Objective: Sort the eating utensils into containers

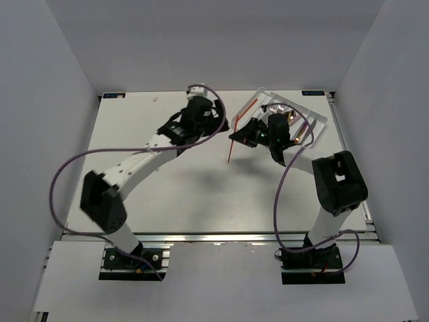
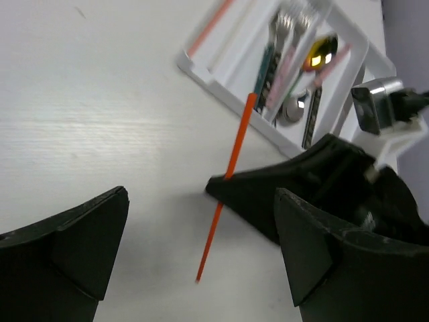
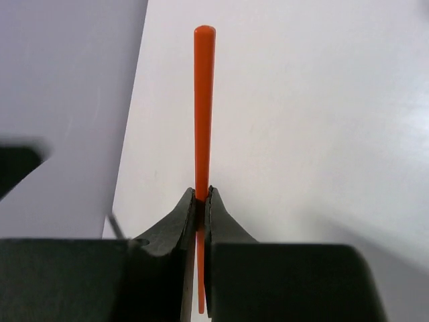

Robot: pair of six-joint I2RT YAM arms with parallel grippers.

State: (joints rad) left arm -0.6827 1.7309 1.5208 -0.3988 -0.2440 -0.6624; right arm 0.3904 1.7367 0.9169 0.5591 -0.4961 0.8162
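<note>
As I read the three views, I log the following.

1. Red chopstick [image 3: 204, 100]: clamped between the closed fingers of the right gripper [image 3: 201, 196], with a long part sticking out on each side of the fingertips. It hangs slanted just left of the white tray [image 2: 201, 70], its lower tip pointing down at the table [image 1: 174, 181] away from the tray. I cannot tell whether the tip touches.
2. Left gripper [image 2: 201, 201]: jaws spread wide, holding nothing. It is further left of the tray and clear of the chopstick.
3. Tray compartments: a second red chopstick [image 2: 208, 30], forks [image 2: 288, 23] and a gold spoon [image 2: 320, 54].
</note>
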